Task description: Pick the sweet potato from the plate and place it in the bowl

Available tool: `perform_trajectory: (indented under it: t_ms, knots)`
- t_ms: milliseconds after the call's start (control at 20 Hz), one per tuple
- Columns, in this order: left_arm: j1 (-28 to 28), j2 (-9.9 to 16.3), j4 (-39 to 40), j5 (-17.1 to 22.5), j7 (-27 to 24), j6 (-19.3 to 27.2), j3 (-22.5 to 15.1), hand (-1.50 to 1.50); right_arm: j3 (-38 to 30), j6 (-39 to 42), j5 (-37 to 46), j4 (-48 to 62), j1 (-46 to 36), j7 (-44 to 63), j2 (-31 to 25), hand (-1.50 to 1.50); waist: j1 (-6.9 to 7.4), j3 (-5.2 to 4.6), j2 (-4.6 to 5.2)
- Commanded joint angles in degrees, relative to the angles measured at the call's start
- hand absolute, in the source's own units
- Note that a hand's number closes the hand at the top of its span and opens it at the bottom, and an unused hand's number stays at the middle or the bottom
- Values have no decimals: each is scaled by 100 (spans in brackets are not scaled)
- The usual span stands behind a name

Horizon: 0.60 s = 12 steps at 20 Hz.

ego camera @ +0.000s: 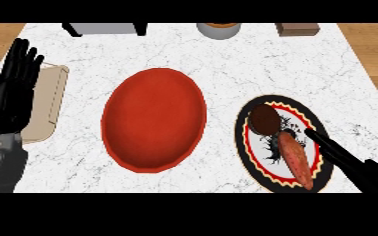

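An orange-brown sweet potato (295, 160) lies lengthwise on the patterned plate (260, 169) at the right, below a dark round object (264, 118). My right hand (341, 160) comes in from the lower right with straight fingers (317, 138) reaching over the plate's right rim, just right of the sweet potato's upper end. Nothing is held in it. The red bowl (153, 119) sits in the middle of the counter, left of the plate, with nothing in it. My left hand (18, 87) rests open at the left edge, fingers up.
A tan tray (49, 100) lies at the left, partly behind my left hand. Along the back edge stand a grey box (103, 28), a grey round container (218, 30) and a brown block (298, 29). The white marble counter (221, 60) ends at wood on both sides.
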Motion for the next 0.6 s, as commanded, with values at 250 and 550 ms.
perform_trajectory:
  t_ms: [250,550]
  knots:
    - [38,10,-125,-3,15,-61,70,0,-1839,1337,-387,-175,11,1046,-2055,-150,54,-7,45]
    - [101,-173,-277,-152,83,70,-65,0,-2181,2560,-490,-79,83,1146,-2860,-150,109,1,50]
